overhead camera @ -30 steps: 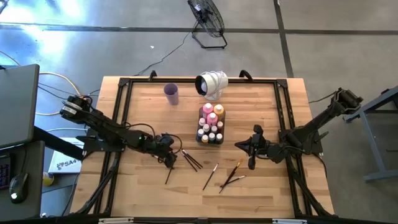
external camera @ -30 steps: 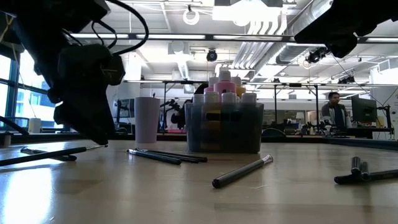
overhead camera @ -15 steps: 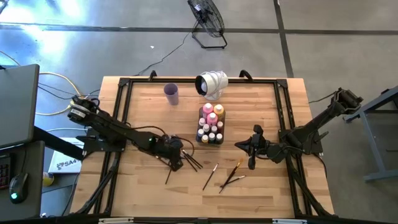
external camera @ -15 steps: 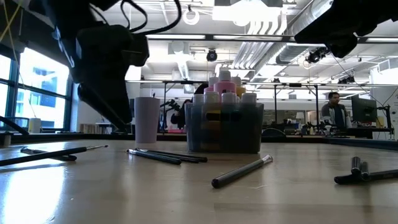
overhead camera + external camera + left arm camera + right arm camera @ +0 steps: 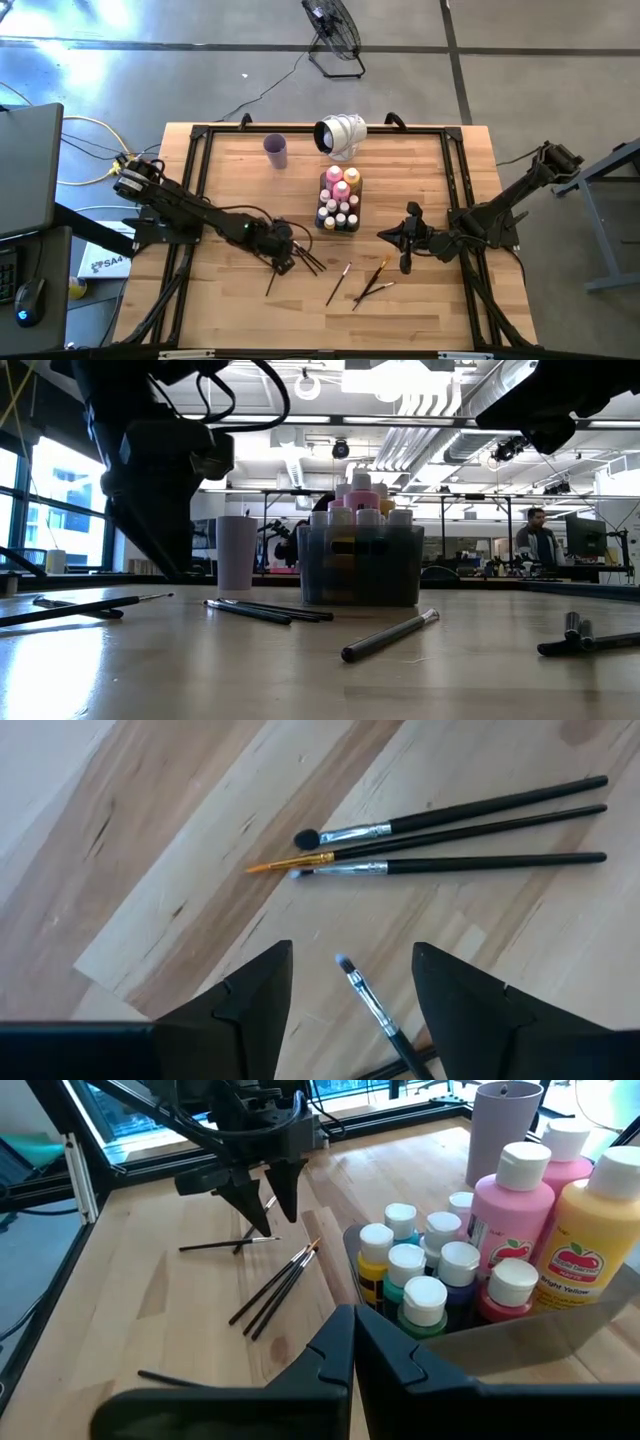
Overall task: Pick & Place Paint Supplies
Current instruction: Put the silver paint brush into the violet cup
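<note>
**Left gripper poised over the brush cluster, tray already stocked with bottles**

High view: the left gripper [image 5: 284, 258] hovers at the near-left of the table [image 5: 420, 300], right at a cluster of three paintbrushes [image 5: 309, 259]. Two crossed brushes lie just nearer, and three more brushes [image 5: 366, 280] are scattered toward the near middle. The paint bottles [image 5: 339, 200] stand packed in the clear tray [image 5: 339, 229] at mid-table, with the purple cup [image 5: 276, 151] farther back on the left. The right gripper [image 5: 402, 238] waits right of the tray.

Low view: the left arm hangs over the left side; the brushes lie flat on the wood, the tray and cup behind them.

Left wrist view: the two dark fingers [image 5: 245, 1010] stand apart, nothing between them. A small silver-ferruled brush [image 5: 370, 1005] lies in the gap below, and the three-brush cluster [image 5: 440, 835] beyond, handles touching or nearly so.

Right wrist view: the right gripper's fingers are pressed together, empty, close to the tray's wall.

Judgement: the brushes look light, stiff and thin, lying flush on the wood, so they may roll or slip from a pinch. Taking one across the handle near its middle, away from the soft bristles, seems safest; the clustered ones risk coming up together.
</note>
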Tool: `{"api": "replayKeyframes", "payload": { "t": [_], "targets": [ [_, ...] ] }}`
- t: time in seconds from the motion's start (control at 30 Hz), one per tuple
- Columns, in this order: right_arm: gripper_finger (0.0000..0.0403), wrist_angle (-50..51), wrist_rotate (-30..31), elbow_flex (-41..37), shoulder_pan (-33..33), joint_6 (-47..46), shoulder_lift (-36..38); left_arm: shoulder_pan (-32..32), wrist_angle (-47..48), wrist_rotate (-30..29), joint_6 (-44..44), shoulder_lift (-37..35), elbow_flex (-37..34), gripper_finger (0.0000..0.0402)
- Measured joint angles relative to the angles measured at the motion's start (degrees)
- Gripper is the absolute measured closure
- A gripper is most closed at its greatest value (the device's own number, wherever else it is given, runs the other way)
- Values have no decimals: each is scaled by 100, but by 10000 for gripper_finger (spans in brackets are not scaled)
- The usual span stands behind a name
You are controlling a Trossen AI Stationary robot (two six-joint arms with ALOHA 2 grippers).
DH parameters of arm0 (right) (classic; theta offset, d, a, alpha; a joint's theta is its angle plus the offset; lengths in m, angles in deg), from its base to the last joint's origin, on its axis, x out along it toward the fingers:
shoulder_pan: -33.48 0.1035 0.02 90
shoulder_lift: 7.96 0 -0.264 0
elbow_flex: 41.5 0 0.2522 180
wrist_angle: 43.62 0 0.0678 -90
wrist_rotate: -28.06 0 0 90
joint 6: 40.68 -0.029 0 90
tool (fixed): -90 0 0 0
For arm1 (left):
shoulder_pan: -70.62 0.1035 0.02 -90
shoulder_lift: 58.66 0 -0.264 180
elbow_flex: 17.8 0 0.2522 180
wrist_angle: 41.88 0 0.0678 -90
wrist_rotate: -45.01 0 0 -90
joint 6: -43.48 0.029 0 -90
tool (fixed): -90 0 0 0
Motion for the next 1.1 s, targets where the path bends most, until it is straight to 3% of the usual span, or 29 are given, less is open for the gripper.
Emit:
{"api": "replayKeyframes", "payload": {
  "t": [1.1],
  "targets": [
    [401, 0, 7, 0, 0, 4, 0, -2, -138, 121, -189, 540, 4, 199]
  ]
}}
